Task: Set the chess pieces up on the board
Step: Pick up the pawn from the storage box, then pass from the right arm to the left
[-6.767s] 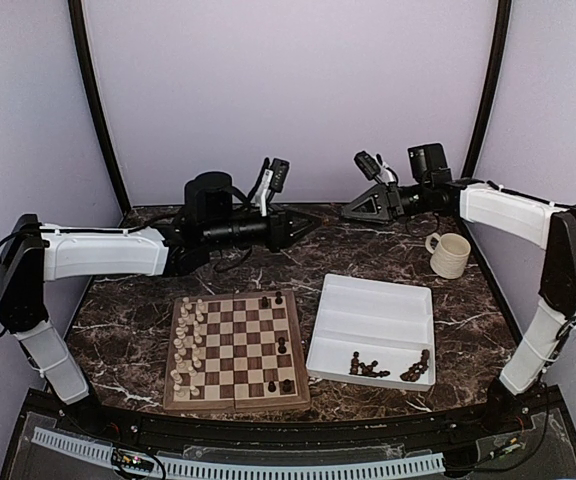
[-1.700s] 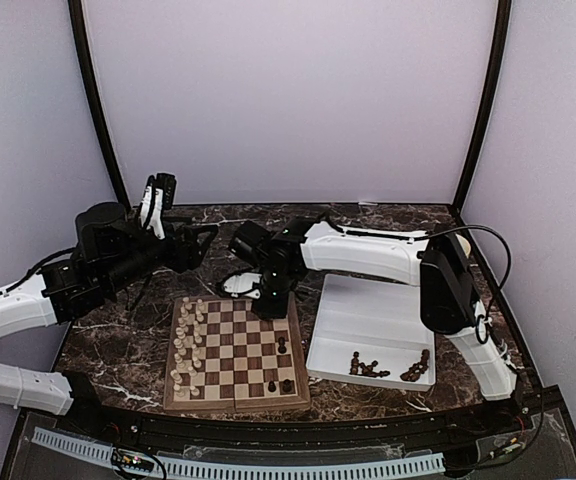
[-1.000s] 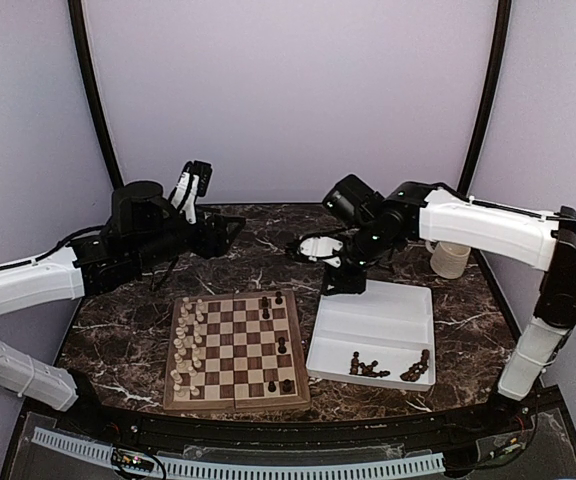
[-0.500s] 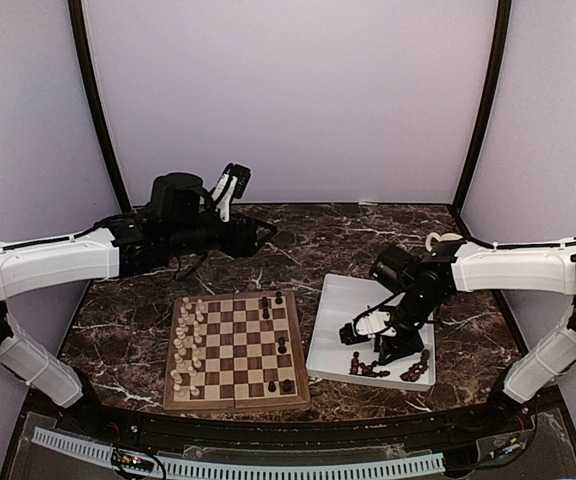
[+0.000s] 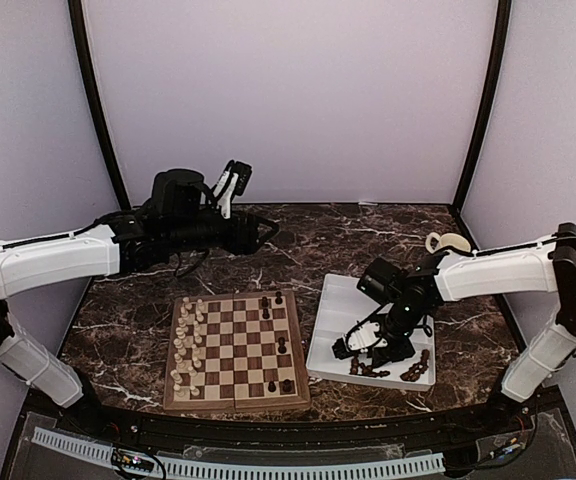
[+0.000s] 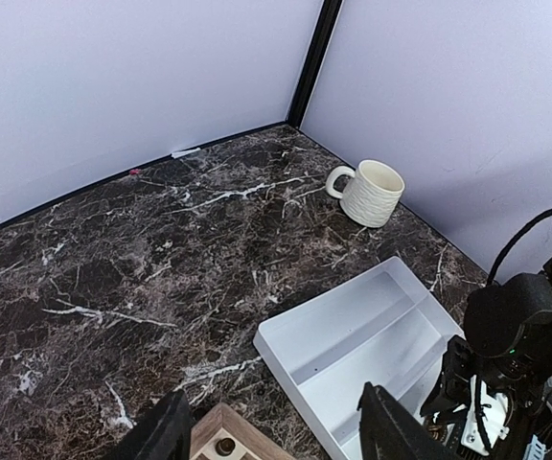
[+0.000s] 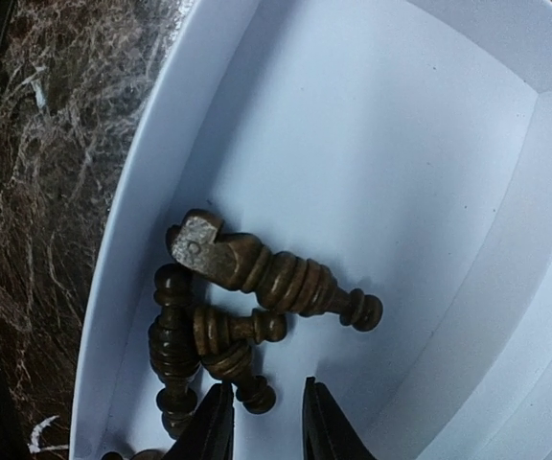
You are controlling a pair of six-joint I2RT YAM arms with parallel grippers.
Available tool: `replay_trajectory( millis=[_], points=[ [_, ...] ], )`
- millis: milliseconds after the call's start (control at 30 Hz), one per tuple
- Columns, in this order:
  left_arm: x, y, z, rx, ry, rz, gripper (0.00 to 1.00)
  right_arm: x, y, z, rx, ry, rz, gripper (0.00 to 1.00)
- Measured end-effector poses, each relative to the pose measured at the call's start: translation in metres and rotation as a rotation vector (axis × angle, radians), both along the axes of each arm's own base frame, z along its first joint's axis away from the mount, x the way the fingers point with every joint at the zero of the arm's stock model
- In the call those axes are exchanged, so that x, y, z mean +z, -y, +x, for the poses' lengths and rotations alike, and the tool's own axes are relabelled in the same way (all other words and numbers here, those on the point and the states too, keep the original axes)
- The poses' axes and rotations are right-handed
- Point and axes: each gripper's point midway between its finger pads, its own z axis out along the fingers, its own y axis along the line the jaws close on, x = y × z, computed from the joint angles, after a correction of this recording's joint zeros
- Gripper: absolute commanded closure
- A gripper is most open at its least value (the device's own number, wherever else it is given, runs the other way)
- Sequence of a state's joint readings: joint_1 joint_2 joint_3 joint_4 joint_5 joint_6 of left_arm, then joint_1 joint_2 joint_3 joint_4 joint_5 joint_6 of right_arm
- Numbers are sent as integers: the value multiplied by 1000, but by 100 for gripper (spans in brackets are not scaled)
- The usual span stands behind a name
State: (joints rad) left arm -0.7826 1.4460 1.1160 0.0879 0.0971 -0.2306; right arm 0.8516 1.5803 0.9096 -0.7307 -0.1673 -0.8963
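1. The right tool (image 7: 266,426) is parted narrowly and holds nothing. Its tips are just beside a heap of dark brown turned wooden chess pieces (image 7: 257,278) in the near compartment of the white rectangular plastic tray (image 7: 401,144).
2. The left tool (image 6: 278,436) is spread wide and empty above the dark marble counter (image 6: 161,249), beyond the square checkered wooden board (image 5: 233,345).
3. Cream chess pieces (image 5: 188,340) are stood along the board's left side.

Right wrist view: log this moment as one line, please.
right end effector: open, just above dark chess pieces in white tray | left end effector: open, empty, raised
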Motion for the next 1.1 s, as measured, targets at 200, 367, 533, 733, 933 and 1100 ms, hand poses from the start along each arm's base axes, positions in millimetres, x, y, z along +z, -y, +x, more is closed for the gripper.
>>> replay_trajectory(
  millis=[200,367,533,733,933,1100],
  points=[
    [-2,-1,0,1,-8,5,38,-12,1,-8,68,21,-39,81],
    [-2,-1,0,3,-11,2,37,-15,0,-6,84,51,-55,92],
    [-3,-1,-1,5,-16,-1,37,-13,0,-5,80,58,-53,97],
    [-6,3,-3,-15,-26,-6,37,4,-1,-3,30,17,-24,97],
    [-25,15,-8,-82,-65,-4,36,48,-19,12,-35,14,98,97],
    [-47,30,-15,-153,-134,-10,33,75,-33,23,-90,11,167,97]
  ],
)
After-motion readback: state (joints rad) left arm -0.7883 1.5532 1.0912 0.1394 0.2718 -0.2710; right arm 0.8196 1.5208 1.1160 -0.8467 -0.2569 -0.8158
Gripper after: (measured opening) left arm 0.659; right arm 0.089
